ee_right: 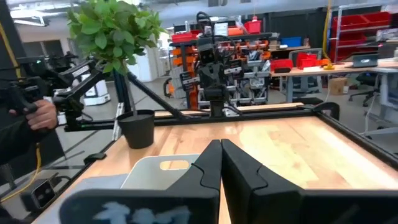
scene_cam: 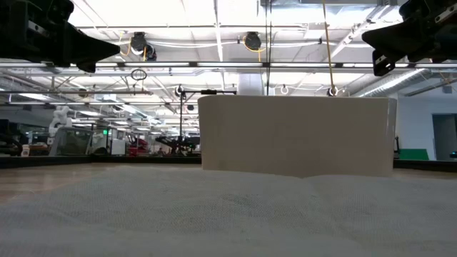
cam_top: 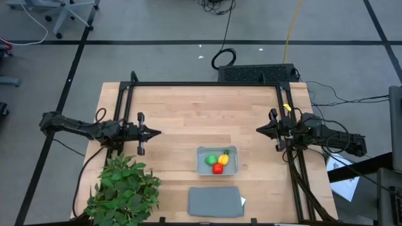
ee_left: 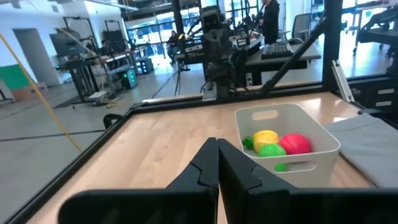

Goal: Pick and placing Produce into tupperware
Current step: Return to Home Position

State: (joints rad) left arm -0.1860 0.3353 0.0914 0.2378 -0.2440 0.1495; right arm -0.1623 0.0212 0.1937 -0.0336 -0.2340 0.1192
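High view | red round toy tomato (cam_top: 217, 168), yellow green-tipped toy (cam_top: 223, 159) and green round toy (cam_top: 211, 160) sit together inside pale grey-blue plastic tupperware (cam_top: 217, 149) | it lies between the grippers, well apart from both | left gripper (cam_top: 156, 132) and right gripper (cam_top: 259, 129) pinched closed, empty | risk, my guess: left gripper swinging low could snag leafy green potted plant (cam_top: 122, 188) near it

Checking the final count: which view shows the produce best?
Left wrist view: all three pieces of produce show close up inside the tupperware. High view shows them small; low and right wrist views show only the tupperware's wall.
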